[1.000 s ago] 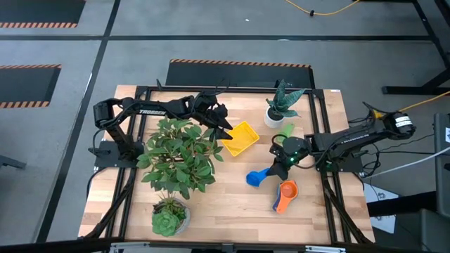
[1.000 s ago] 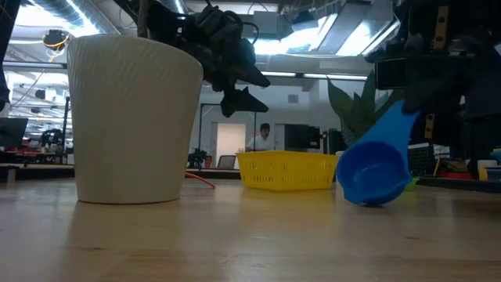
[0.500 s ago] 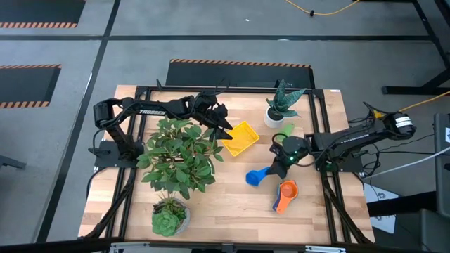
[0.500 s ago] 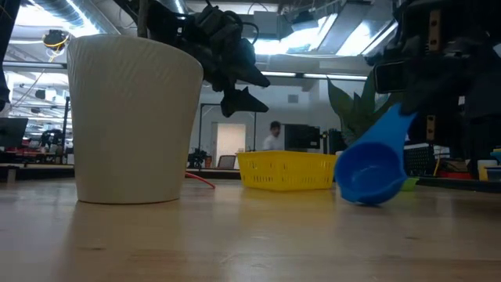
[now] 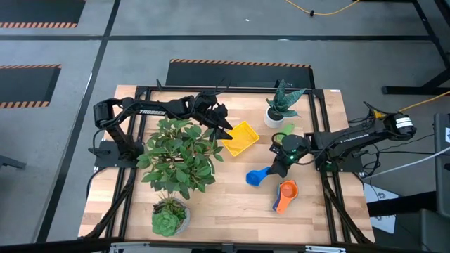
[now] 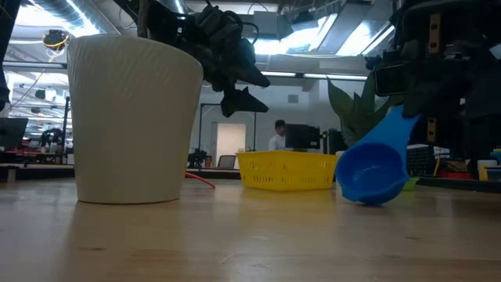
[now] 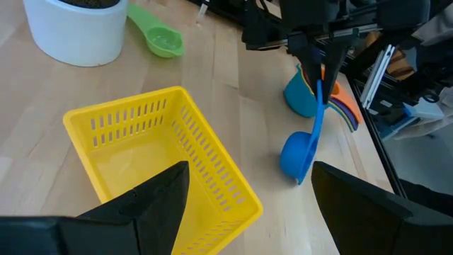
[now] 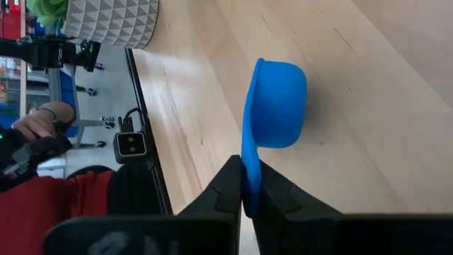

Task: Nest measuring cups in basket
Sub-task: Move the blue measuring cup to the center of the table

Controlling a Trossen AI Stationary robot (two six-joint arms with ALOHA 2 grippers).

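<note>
Near the middle of the table, your right gripper is clamped on the handle of the blue measuring cup — the right wrist view shows both fingers pinching the flat handle edge-on. That cup hangs tilted, handle up and bowl down; in the low view its bowl sits at or just above the wooden table, and you cannot tell from these pictures whether it touches.

Your left gripper hovers over the near-left edge of the yellow basket, fingers spread wide and holding nothing. From its wrist camera you look down into the basket, with the two dark fingers apart on either side.

The stack of remaining cups, orange cup on top with other colours showing beneath it, lies on the table just in front of the blue one, toward the right arm's side. A green measuring cup lies beside the small white pot holding a spiky plant, close to the basket's far corner.

A large leafy plant fills the left half of the table, and a small succulent stands at the front edge. In the low view a person shows far behind the table.
</note>
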